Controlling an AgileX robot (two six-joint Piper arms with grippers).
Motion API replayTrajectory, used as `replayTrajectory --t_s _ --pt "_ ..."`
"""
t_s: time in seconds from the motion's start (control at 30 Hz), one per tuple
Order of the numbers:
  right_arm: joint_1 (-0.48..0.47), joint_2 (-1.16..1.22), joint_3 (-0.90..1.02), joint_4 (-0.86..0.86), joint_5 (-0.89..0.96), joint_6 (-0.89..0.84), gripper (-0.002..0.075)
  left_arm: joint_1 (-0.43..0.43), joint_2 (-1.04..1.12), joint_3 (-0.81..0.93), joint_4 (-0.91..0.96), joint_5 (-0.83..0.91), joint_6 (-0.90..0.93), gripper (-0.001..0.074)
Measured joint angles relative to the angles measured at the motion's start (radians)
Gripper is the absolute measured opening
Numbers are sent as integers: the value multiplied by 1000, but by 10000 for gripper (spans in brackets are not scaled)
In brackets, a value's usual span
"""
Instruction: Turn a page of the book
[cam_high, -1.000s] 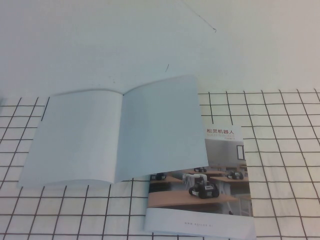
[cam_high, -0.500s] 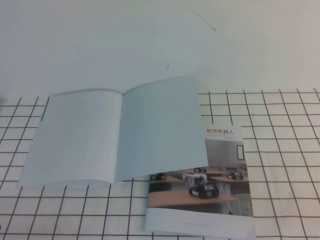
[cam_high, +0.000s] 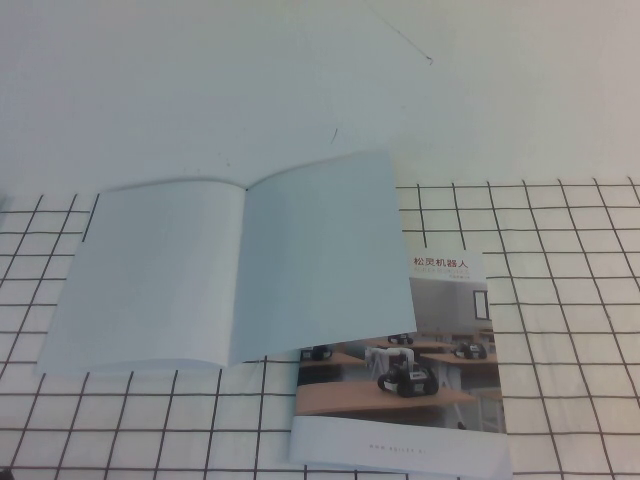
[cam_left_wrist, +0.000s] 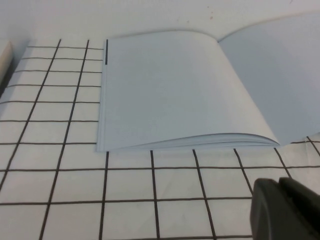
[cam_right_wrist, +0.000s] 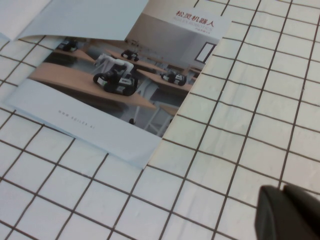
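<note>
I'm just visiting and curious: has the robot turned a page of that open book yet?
Nothing looks done yet. The book lies open and flat, partly over a second brochure. Neither gripper touches it: the left gripper waits near its lower edge, the right gripper is shut over the checked cloth. Lifting the page remains.

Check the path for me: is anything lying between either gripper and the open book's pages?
Nothing visible does. The left gripper sits just off the book, bare grid cloth between. The right gripper, shut, is beside the robot-cover brochure, which lies partly under the right-hand page, not over it.
</note>
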Motion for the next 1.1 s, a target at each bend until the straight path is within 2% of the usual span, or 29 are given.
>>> replayTrajectory --t_s 0.27,0.97,1.1 --pt "0 0 0 0 0 0 10 0 0 -1 -98 4 29 -3" --pt "0 -9 0 2 0 -2 10 0 0 -2 -105 4 31 -3" --pt "-65 -63 0 11 0 -2 10 0 0 -2 -105 4 31 -3"
